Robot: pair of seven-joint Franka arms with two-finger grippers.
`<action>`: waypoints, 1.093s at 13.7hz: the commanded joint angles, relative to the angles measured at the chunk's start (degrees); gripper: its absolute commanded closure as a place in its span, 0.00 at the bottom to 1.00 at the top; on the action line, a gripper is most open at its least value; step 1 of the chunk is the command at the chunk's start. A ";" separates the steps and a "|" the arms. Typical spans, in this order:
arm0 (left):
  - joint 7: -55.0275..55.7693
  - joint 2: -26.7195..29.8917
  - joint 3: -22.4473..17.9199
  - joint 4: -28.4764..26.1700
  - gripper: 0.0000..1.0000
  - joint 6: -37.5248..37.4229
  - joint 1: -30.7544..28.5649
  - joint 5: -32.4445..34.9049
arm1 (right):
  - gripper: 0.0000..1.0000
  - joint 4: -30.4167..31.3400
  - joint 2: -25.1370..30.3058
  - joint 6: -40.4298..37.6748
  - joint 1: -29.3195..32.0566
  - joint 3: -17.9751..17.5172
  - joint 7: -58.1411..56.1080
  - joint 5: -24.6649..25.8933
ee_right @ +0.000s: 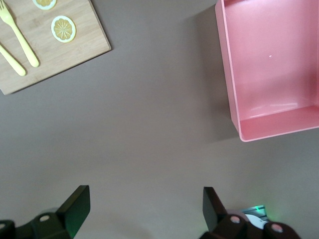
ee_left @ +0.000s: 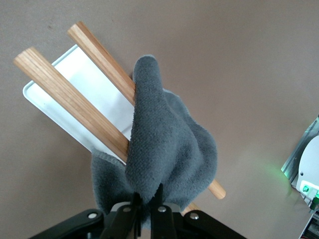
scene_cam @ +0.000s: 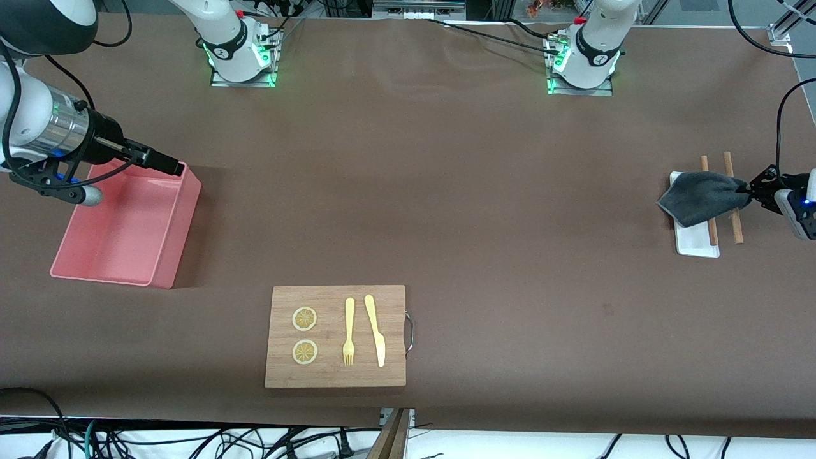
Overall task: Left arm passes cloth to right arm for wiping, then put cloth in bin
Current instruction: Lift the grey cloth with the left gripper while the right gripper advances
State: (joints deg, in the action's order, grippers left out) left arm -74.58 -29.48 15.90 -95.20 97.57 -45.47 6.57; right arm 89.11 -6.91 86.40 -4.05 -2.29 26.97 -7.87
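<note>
while the small dark grey fleece cloth (scene_cam: pixel 701 197) is pinched at one edge by the fully closed left gripper (scene_cam: pixel 751 189), it is draped over the flat white tray (scene_cam: pixel 696 245) and two wooden sticks (scene_cam: pixel 735 223) at the left arm's end of the brown bench (scene_cam: pixel 446 191). the right gripper (ee_right: pixel 144 209) is held wide apart and empty beside the pink rectangular plastic bin (scene_cam: pixel 166 255); the right arm waits.
</note>
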 commanded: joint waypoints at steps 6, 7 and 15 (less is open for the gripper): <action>1.70 -0.13 0.54 7.73 1.00 -10.70 0.55 -3.84 | 0.00 -1.39 -0.91 0.78 -1.48 0.01 4.74 -0.83; 4.24 -0.05 0.54 8.62 1.00 -13.00 1.43 -4.11 | 0.00 -1.39 -0.91 0.87 -1.83 0.01 6.32 -2.49; 28.13 0.39 0.72 15.74 1.00 -25.40 13.81 -13.49 | 0.00 -1.39 -1.44 4.21 -5.25 0.01 17.31 -6.46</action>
State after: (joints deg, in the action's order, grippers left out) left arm -52.74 -29.12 17.16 -81.05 75.09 -34.84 -3.22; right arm 89.10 -7.35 89.93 -8.07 -2.37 41.36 -13.46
